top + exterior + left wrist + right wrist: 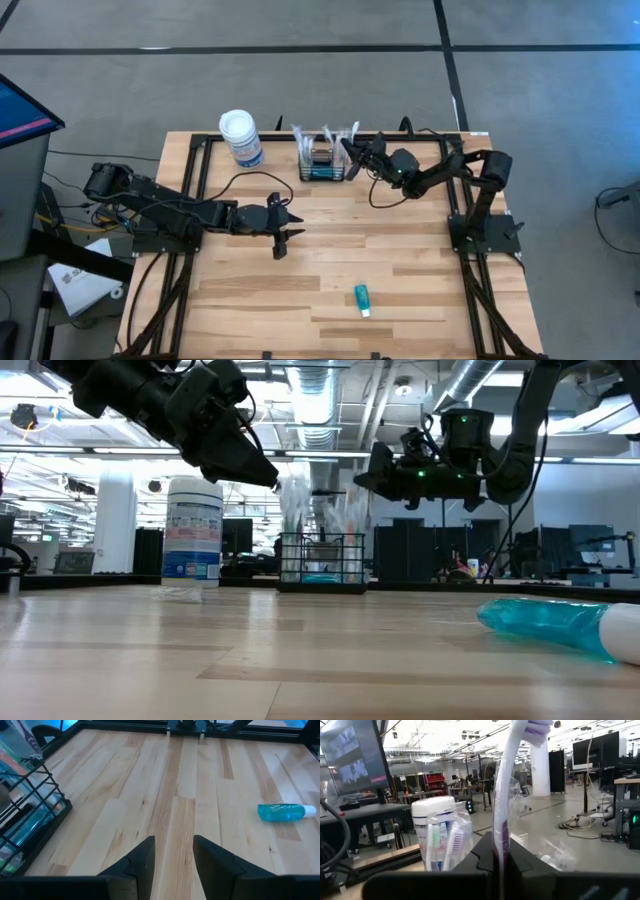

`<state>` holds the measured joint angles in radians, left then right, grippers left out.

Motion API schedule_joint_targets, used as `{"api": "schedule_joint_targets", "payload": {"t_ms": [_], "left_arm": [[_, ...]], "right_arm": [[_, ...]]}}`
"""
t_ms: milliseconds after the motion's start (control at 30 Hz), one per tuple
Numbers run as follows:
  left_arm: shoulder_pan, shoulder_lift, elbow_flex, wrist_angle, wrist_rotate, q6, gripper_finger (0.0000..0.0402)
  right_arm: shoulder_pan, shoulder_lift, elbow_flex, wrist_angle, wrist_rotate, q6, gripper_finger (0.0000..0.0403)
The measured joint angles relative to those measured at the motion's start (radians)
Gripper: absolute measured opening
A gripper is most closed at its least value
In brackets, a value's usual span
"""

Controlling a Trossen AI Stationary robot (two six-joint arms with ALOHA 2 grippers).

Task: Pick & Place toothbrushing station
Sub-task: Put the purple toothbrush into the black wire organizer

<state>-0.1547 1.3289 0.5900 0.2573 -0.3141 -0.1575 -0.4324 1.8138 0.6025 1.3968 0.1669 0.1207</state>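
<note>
The toothbrushing station, a black wire-mesh basket (322, 162) (322, 564), stands at the table's far middle with wrapped toothbrushes (443, 845) upright in it. My right gripper (351, 150) (503, 862) is at the basket's right side, shut on a purple-and-white toothbrush (504, 805) in a clear wrapper. My left gripper (287, 231) (173, 854) hangs open above the table's middle, nearer than the basket (25, 820), with nothing between its fingers. My right gripper pinches the wrapped toothbrush's handle (502, 839) between its two fingers (485, 854). It comes roughly level from the table's right, with the fingers across the handle. The brush stands upright, its head (535, 729) above the fingers. The gripper hides its lower end.
A white-lidded round canister (241, 137) (193, 530) with a blue label stands left of the basket. A teal tube (362, 299) (286, 812) (560, 624) lies on the near right of the wood table. Black frame rails run along the table's edges.
</note>
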Motion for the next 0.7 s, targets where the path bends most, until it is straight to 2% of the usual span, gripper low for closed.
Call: {"api": "schedule_joint_targets", "payload": {"t_ms": [400,700], "left_arm": [[0.0,0.0,0.001,0.007,0.0,0.004,0.0127],[0.0,0.0,0.001,0.006,0.0,0.004,0.0127]], "right_arm": [[0.02,0.122,0.078,0.056,-0.004,0.018,0.0003],[0.026,0.14,0.077,0.056,0.018,0.009,0.0004]]}}
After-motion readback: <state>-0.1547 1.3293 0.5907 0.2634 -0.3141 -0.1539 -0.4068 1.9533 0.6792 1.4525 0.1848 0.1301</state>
